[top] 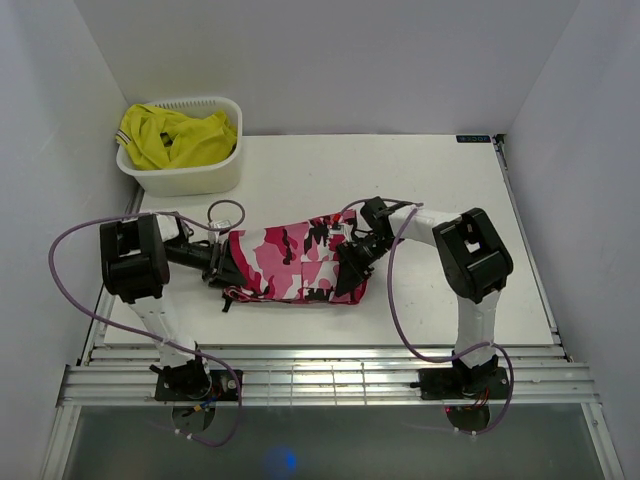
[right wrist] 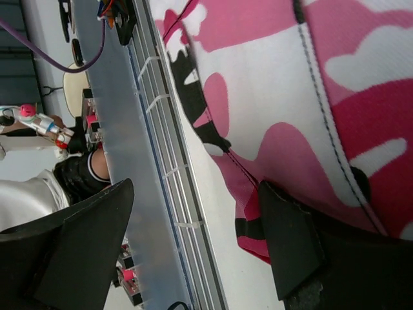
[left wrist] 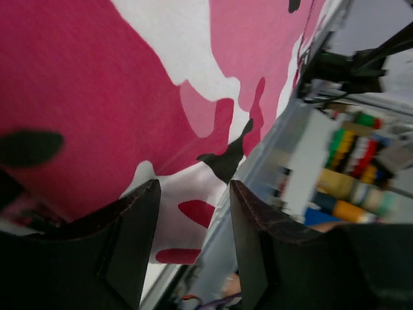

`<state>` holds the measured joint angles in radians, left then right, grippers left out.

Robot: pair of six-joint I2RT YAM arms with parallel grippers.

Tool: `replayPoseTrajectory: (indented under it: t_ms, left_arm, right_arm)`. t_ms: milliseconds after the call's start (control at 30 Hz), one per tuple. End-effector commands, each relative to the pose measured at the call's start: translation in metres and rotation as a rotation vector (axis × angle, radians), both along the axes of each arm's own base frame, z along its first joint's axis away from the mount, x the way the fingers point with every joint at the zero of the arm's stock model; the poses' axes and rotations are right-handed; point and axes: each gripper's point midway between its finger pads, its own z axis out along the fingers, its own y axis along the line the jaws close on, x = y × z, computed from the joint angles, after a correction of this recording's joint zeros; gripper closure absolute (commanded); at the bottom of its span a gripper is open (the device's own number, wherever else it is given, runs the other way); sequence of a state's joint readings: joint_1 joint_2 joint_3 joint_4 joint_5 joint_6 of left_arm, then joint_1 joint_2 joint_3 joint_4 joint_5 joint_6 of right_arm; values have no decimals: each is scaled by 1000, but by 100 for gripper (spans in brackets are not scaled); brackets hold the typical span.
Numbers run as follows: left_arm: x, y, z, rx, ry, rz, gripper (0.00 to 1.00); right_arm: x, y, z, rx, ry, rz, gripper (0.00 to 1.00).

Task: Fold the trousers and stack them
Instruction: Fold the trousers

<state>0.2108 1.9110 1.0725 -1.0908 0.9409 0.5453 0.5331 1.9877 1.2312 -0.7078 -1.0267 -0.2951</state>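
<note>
Centrally on the white table [top: 440,190], the camouflage trousers [top: 295,262] are seen folded into a compact bundle. The left gripper [top: 220,266] is set at the bundle's left end, jaws parted over flat cloth. The right gripper [top: 354,252] is placed at the right end, jaws spread wide, nothing clamped. A yellow garment [top: 175,135] is heaped in the white basket [top: 190,180] at the far left corner.

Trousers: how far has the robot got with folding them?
Done, it seems: the trousers lie doubled over into a short bundle in the middle of the table. In hand: the left gripper and right gripper sit at the bundle's two ends, jaws open, gripping nothing. Left: probably another fold, then stacking; no pile shows yet.
</note>
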Motion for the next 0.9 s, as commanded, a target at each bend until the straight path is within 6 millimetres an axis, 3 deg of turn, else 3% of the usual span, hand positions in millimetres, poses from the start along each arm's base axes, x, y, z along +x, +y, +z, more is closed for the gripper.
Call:
replayPoseTrajectory:
  t_ms: [0, 33, 100, 200, 300, 367, 400, 500, 533, 567, 667, 700, 733, 800, 833, 867]
  left_arm:
    - [-7, 14, -28, 84, 40, -14, 43]
    - [-2, 22, -41, 135, 30, -12, 44]
    - [4, 26, -44, 171, 21, 2, 42]
    - [21, 30, -23, 183, -93, -10, 31]
    - [39, 32, 25, 193, -296, -31, 18]
    - [48, 29, 57, 185, -430, -48, 3]
    - [55, 28, 87, 192, -540, -43, 2]
    - [69, 19, 141, 140, -679, 34, 2]
    - [79, 18, 153, 116, -669, 114, 2]
    - [83, 16, 161, 96, -665, 160, 2]
    - [98, 18, 169, 72, -653, 264, 2]
    - [93, 7, 177, -25, -669, 214, 3]
    - [93, 0, 169, -72, -618, 181, 9]
    - [94, -7, 157, -115, -537, 181, 24]
    - [95, -11, 143, -157, -483, 183, 26]
    - [95, -13, 135, -169, -455, 190, 27]
  right_arm:
    - [10, -12, -35, -125, -44, -30, 16]
    - [11, -14, -39, -138, -34, -40, 16]
    - [12, -19, -42, -157, -33, -55, 16]
    - [13, -21, -26, -137, -85, -55, 17]
    - [16, -17, 19, -49, -183, -25, 16]
    - [25, -15, 52, 6, -318, -16, 12]
    - [37, -11, 69, 27, -397, -21, 10]
    - [72, -9, 110, 49, -606, -54, 2]
    - [82, -9, 117, 52, -648, -67, 10]
    - [97, -12, 123, 40, -692, -96, 10]
    - [146, -13, 148, 31, -821, -204, 10]
    - [156, -13, 153, 33, -818, -247, 10]
    - [168, -9, 158, 69, -808, -259, 10]
    - [176, -4, 153, 98, -732, -273, 10]
    - [179, 1, 136, 93, -636, -287, 10]
    - [176, 7, 135, 141, -578, -272, 10]
